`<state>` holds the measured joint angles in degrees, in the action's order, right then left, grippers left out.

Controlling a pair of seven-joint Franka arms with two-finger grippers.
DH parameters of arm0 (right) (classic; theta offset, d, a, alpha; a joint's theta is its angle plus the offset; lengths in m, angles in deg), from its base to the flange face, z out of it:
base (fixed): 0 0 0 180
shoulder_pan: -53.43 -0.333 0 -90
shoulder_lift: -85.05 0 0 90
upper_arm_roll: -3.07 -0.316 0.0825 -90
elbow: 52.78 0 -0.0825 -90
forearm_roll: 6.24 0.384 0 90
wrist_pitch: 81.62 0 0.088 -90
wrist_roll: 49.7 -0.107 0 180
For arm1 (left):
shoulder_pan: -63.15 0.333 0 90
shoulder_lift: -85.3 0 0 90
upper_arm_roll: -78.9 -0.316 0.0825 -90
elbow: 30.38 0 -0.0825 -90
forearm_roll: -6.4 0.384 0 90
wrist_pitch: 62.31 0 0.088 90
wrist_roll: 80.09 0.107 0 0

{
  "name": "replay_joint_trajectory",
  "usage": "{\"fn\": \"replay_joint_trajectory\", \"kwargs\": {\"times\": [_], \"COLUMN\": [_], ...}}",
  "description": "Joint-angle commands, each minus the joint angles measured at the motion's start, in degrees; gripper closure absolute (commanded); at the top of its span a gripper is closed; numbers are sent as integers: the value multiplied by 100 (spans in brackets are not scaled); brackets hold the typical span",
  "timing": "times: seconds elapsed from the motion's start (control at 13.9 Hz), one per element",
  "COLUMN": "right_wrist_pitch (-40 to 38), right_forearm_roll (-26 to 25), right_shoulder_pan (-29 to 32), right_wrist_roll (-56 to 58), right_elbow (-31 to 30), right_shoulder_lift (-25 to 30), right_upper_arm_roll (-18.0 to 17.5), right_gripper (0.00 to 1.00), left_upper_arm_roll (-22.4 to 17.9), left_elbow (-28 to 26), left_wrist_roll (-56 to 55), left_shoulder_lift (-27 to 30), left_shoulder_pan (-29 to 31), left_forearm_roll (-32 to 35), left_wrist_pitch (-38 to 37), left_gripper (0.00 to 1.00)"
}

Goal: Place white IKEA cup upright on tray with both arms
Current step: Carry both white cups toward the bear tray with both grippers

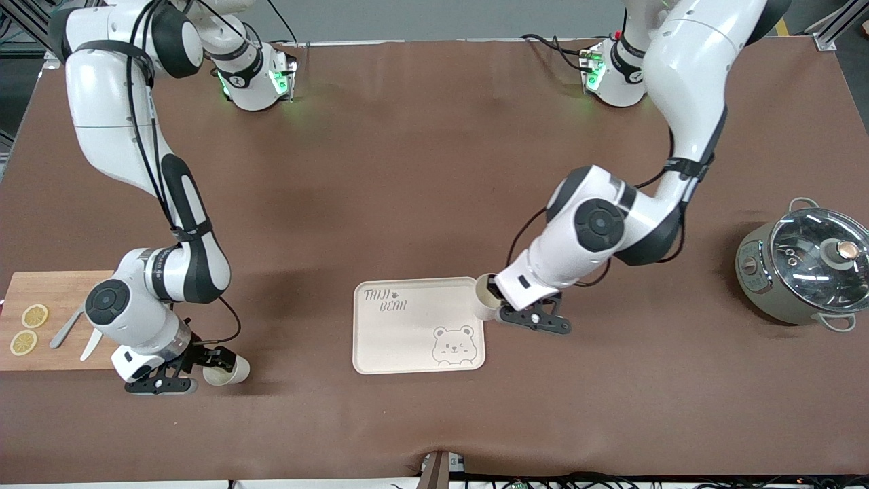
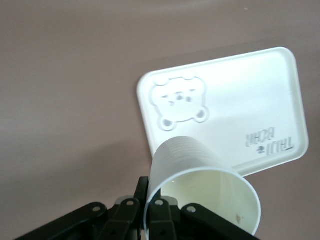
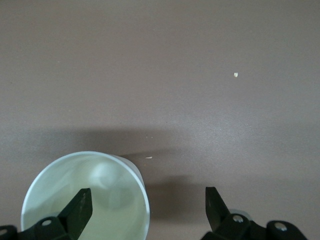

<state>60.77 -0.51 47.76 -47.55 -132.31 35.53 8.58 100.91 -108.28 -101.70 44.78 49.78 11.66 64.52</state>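
The cream tray (image 1: 407,339) with the bear drawing lies on the brown table, toward the front camera. My left gripper (image 1: 497,303) is shut on the rim wall of a white cup (image 1: 485,296) and holds it tilted over the tray's edge at the left arm's end. The left wrist view shows that cup (image 2: 200,190) pinched in the gripper (image 2: 150,194), with the tray (image 2: 235,100) below. My right gripper (image 1: 212,360) is open at a second white cup (image 1: 229,370) standing on the table. In the right wrist view the gripper (image 3: 147,200) has one finger over that cup's (image 3: 100,200) mouth and one outside.
A wooden cutting board (image 1: 61,292) with two lemon slices (image 1: 28,329) and cutlery lies at the right arm's end. A grey pot with a glass lid (image 1: 804,266) stands at the left arm's end.
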Motion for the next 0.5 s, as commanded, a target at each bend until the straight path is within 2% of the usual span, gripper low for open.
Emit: {"fn": "replay_joint_trajectory", "kwargs": {"times": [0.0, 0.14, 0.29, 0.36, 0.43], "right_wrist_pitch": [-18, -35, -62, -62, -62], "right_forearm_roll": [121, 113, 113, 104, 104], "right_shoulder_pan": [14, 5, -4, -13, -13], "right_wrist_roll": [4, 4, 4, 4, 4], "right_elbow": [148, 148, 157, 157, 157], "right_shoulder_lift": [-75, -93, -93, -84, -84], "right_upper_arm_roll": [-24, -24, -24, -24, -24], "right_gripper": [35, 60, 93, 100, 100], "left_upper_arm_roll": [-57, -57, -362, -573, -758], "left_elbow": [214, 284, 381, 442, 469], "left_wrist_roll": [-107, -150, -168, -177, -212], "left_shoulder_lift": [-455, -719, -887, -939, -992], "left_shoulder_pan": [-157, -235, -472, -656, -867], "left_forearm_roll": [89, 89, 89, 89, 81], "left_wrist_pitch": [307, 457, 457, 457, 457], "left_gripper": [100, 100, 100, 100, 100]}}
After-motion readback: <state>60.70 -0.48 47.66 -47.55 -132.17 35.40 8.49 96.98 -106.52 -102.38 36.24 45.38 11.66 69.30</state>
